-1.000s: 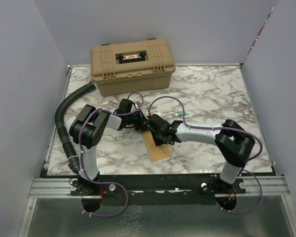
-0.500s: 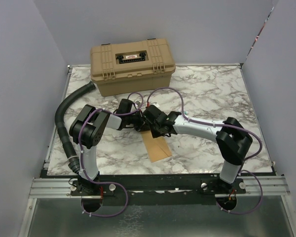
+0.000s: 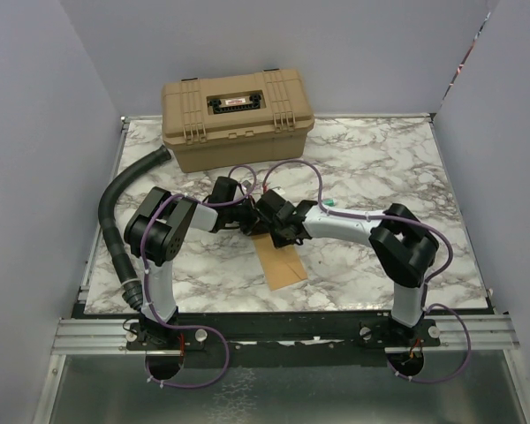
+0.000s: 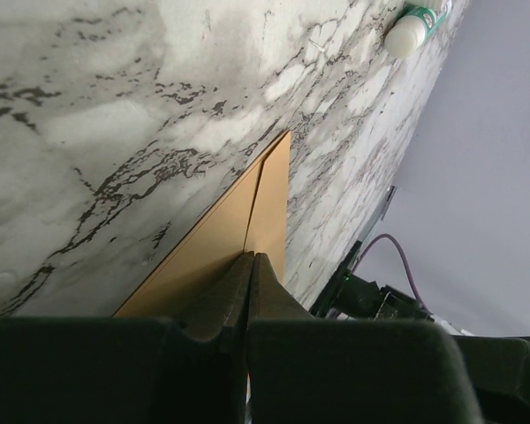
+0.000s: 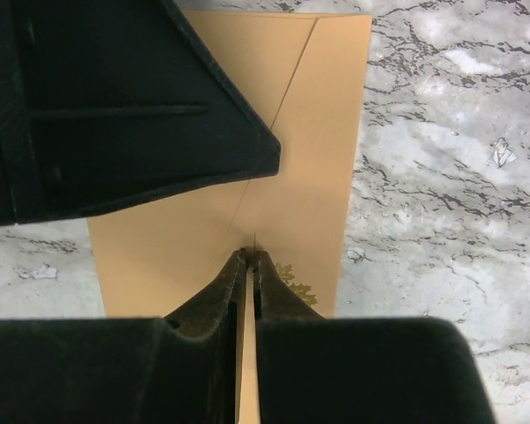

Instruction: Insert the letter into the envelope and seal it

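Top external view: you have the envelope (image 3: 283, 265) flat on the marble bench (image 3: 380, 168), close to the near edge and roughly midway between the two arm bases, its long side running away from you at a slight slant. Left arm (image 3: 168, 225) and right arm (image 3: 353, 225) both reach in and meet over its far end. Big tan case (image 3: 237, 117) sits at the back of the bench, well apart. Black hose (image 3: 124, 190) curves along the left side. Small green-labelled tube with a white cap (image 3: 327, 204) lies on the marble beside the right arm, apart from the envelope.

Left wrist view: your left hand (image 4: 250, 258) has its fingers pressed together with no gap showing, tips down on the envelope's brown face. You cannot tell whether any paper is nipped between them. A seam line runs from the tips toward a corner.

Right wrist view: your right hand (image 5: 250, 256) is all but closed, with a hairline slit and brown showing through it. The tips touch the envelope near its middle. A diagonal crease runs from one corner to the tips. The dark body of the left hand hides part of the envelope. A small gold mark sits just beside the right tips.
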You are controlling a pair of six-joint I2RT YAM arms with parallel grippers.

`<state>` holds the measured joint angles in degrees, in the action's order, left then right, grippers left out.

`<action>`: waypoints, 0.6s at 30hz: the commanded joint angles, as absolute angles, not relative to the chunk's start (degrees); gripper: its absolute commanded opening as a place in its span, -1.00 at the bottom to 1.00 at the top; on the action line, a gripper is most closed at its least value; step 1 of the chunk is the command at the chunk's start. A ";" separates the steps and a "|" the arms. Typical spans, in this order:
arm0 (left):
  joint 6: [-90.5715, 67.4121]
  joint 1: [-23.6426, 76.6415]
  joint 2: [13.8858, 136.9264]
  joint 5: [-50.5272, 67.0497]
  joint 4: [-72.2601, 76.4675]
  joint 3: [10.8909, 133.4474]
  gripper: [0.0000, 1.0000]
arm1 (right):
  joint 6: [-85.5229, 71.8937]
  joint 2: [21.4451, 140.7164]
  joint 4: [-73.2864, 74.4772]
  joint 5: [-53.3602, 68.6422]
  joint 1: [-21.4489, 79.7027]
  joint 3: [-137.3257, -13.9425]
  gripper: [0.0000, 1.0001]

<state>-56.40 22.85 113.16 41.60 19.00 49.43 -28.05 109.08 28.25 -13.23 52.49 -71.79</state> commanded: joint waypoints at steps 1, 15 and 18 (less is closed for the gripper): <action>-53.31 21.97 117.23 32.69 9.41 47.76 -1.00 | -23.88 108.13 31.55 -9.94 53.30 -67.02 -0.86; -53.95 21.71 118.03 32.17 9.45 47.99 -1.00 | -22.74 105.24 30.76 -3.12 55.95 -60.24 -0.83; -53.88 21.62 118.03 32.15 9.34 47.90 -1.00 | -23.77 105.54 31.48 -3.36 56.07 -59.61 -0.83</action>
<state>-56.88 22.65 113.58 42.06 18.02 50.17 -22.83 103.15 24.93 -8.38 54.19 -63.44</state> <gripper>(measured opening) 0.002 0.082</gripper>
